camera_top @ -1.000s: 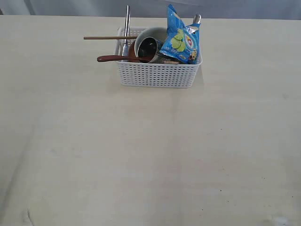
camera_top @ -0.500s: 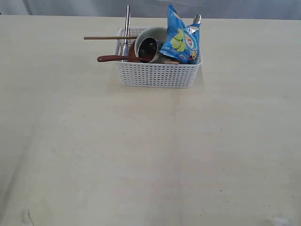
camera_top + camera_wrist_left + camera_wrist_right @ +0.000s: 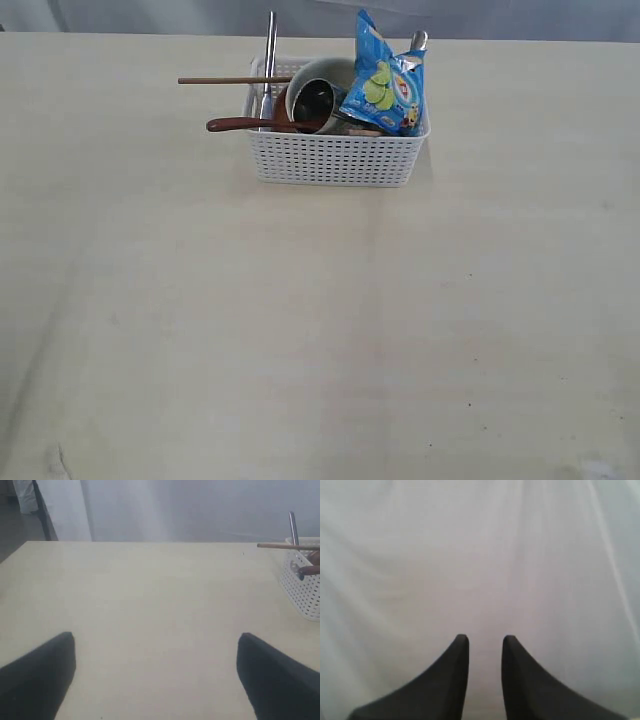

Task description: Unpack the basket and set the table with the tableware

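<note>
Basket [image 3: 338,160], white mesh, packed: far middle of table [image 3: 300,330]

Contents: pale bowl [image 3: 330,68]; blue snack bag [image 3: 385,85] upright at the right end; steel utensil handle [image 3: 270,50] upright at the left end. Chopsticks [image 3: 230,80] and red-brown spoon [image 3: 250,124] jut over the left rim. Left gripper [image 3: 155,636]: fingers spread wide, empty, above bare tabletop. Right gripper [image 3: 485,637]: fingers narrowly apart, empty, facing white cloth.
</note>
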`<act>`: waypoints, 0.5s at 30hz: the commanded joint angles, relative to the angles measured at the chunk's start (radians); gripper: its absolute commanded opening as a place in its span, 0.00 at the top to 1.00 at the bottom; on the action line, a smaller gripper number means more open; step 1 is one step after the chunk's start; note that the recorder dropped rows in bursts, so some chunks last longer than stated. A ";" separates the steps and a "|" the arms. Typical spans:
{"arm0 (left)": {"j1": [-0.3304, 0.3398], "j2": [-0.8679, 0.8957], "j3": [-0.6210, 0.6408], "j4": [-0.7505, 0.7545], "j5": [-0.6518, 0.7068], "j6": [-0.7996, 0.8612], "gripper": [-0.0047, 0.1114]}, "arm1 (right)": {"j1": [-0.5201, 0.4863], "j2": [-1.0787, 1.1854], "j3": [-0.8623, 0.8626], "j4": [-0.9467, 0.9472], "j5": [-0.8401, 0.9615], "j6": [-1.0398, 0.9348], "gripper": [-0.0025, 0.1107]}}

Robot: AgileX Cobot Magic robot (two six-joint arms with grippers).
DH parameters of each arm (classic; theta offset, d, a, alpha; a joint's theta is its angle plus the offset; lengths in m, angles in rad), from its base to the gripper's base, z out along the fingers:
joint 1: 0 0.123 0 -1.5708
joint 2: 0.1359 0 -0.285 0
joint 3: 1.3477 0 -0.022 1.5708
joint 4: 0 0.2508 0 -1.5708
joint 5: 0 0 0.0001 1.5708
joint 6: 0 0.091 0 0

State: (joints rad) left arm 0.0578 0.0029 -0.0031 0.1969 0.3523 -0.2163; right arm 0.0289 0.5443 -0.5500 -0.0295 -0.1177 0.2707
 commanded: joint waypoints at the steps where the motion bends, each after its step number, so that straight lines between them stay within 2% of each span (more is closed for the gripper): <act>1: 0.002 -0.003 0.003 0.001 -0.006 -0.005 0.26 | 0.174 0.295 -0.124 -0.155 0.158 -0.047 0.77; 5: 0.002 -0.003 0.003 0.001 -0.006 -0.005 0.26 | 0.361 0.559 -0.196 -0.267 0.154 -0.235 0.77; 10: 0.002 -0.003 0.003 0.001 -0.006 -0.005 0.26 | 0.553 0.783 -0.242 -0.293 0.203 -0.509 0.74; 15: 0.002 -0.003 0.003 0.001 -0.006 -0.005 0.26 | 0.642 0.914 -0.241 -0.293 0.201 -0.604 0.42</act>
State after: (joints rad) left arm 0.0578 0.0029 -0.0031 0.1969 0.3523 -0.2163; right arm 0.6377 1.4106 -0.7821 -0.3091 0.0802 -0.2823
